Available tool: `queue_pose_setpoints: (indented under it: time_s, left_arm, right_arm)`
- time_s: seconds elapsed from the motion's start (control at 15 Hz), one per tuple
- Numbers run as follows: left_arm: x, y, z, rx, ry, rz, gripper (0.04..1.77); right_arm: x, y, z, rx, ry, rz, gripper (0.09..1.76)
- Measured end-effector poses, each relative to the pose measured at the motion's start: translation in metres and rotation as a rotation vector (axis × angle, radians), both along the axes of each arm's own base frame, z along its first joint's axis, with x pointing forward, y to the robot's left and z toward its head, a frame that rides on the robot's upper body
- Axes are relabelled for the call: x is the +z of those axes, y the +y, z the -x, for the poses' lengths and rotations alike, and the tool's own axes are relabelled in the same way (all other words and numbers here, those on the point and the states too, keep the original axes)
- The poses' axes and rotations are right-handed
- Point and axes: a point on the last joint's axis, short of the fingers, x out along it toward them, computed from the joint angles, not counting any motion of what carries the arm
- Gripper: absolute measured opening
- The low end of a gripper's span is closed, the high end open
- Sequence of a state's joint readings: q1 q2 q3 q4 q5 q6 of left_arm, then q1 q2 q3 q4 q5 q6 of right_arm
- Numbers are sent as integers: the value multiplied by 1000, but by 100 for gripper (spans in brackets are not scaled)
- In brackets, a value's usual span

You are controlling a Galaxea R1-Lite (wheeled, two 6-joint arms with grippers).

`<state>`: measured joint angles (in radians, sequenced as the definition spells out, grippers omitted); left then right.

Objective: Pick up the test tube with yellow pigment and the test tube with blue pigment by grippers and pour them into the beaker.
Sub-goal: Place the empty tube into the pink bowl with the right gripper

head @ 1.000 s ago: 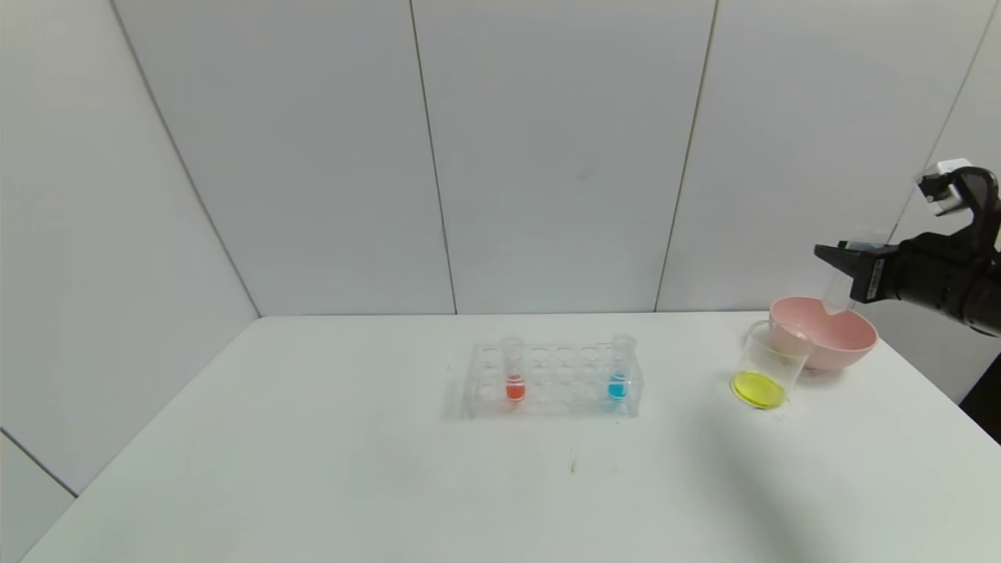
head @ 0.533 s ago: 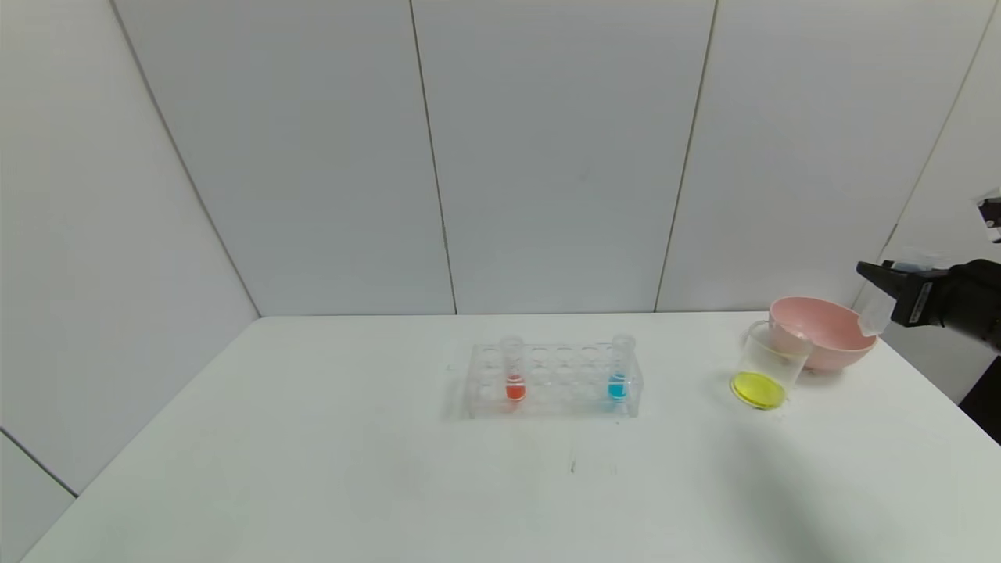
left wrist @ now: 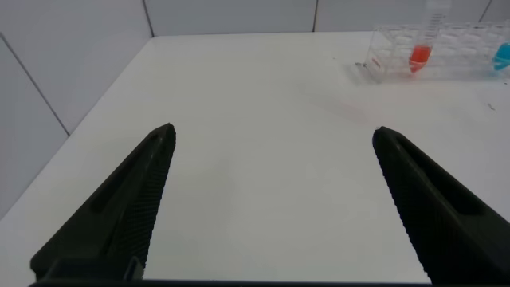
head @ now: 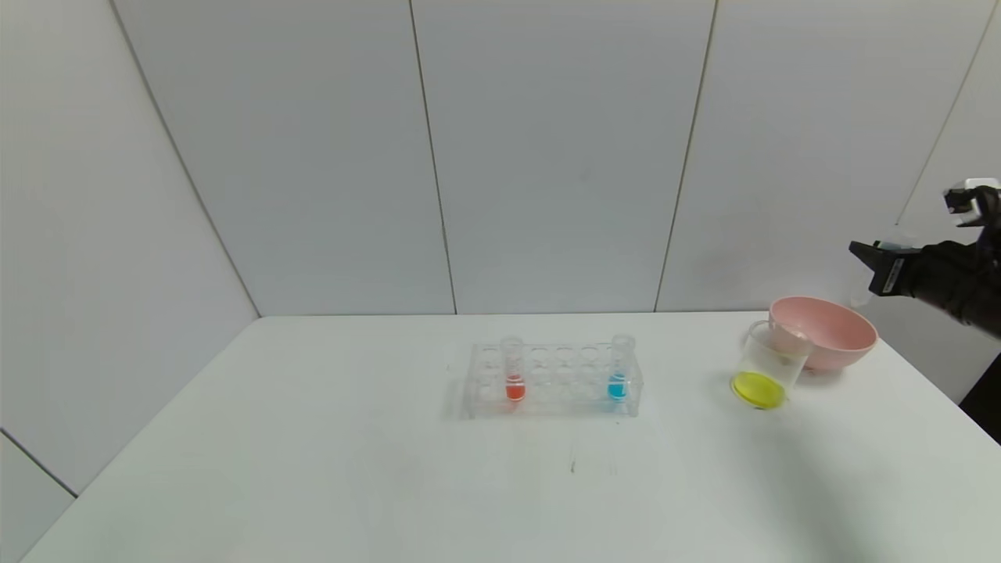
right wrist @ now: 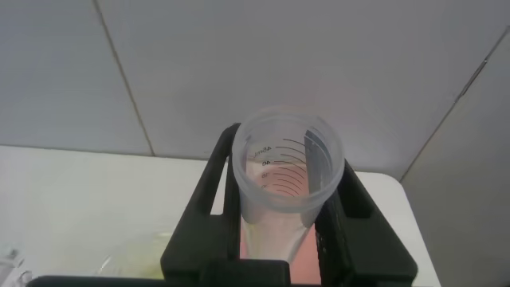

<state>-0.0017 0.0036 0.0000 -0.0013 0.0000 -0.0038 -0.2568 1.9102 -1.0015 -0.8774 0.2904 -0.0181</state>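
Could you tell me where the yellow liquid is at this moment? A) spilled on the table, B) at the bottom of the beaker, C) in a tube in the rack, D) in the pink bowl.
B: the yellow liquid lies at the bottom of the beaker, while the rack holds only an orange-red tube and a blue tube.

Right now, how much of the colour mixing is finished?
Yellow liquid already sits in the clear beaker. The right gripper holds an emptied clear tube above the pink bowl. The blue-liquid tube in the clear rack remains to pour.
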Motion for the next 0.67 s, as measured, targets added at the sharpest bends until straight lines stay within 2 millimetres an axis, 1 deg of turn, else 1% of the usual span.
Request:
queue_pose_setpoints:
  time_s: [0.2, 0.4, 0.53, 0.67]
  left_arm:
    - [0, 0, 0, 0, 0, 0, 176]
    - [0, 0, 0, 0, 0, 0, 176]
    - [0, 0, 0, 0, 0, 0, 176]
    - [0, 0, 0, 0, 0, 0, 176]
  right_arm:
    - [-18, -12, -37, -41, 2, 1, 58]
    - [-37, -20, -68, -72, 1, 1, 58]
    - [-47, -21, -82, -82, 4, 0, 58]
    - [-56, -22, -88, -81, 16, -3, 58]
